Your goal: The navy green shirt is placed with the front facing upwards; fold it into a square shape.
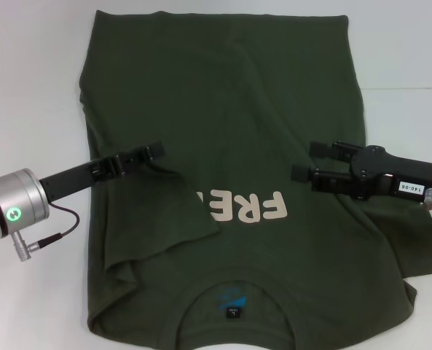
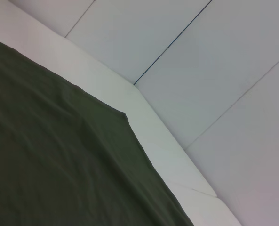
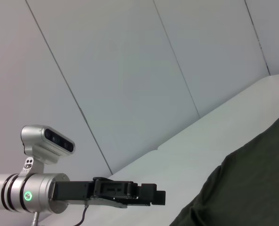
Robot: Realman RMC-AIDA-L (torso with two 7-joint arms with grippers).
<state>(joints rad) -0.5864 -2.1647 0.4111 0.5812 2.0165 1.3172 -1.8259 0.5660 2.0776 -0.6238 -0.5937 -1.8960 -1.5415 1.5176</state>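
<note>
The navy green shirt (image 1: pixel 230 146) lies flat on the white table (image 1: pixel 33 87), collar nearest the robot and hem at the far edge, with the cream "FREE!" lettering (image 1: pixel 248 208) partly showing. 1 sleeve on the robot's left side is already folded inward over the chest and covers the end of the lettering; the right side is not yet folded.

The left gripper (image 1: pixel 154 152) hangs just over the folded sleeve edge; its fingers are slightly parted, and no cloth appears between them. The right gripper (image 1: pixel 312 160) sits over the right chest area with its 2 fingers spread and nothing pinched.

Risks from this state:
1. The folded sleeve is loosely wrinkled. A gripper passing low may drag it and undo the fold.
2. The right gripper stands inboard of the shirt edge. Closing here would likely catch only air instead of seizing the sleeve, producing no fold.
3. Uneven side folds would yield a rectangle, not a square.
</note>
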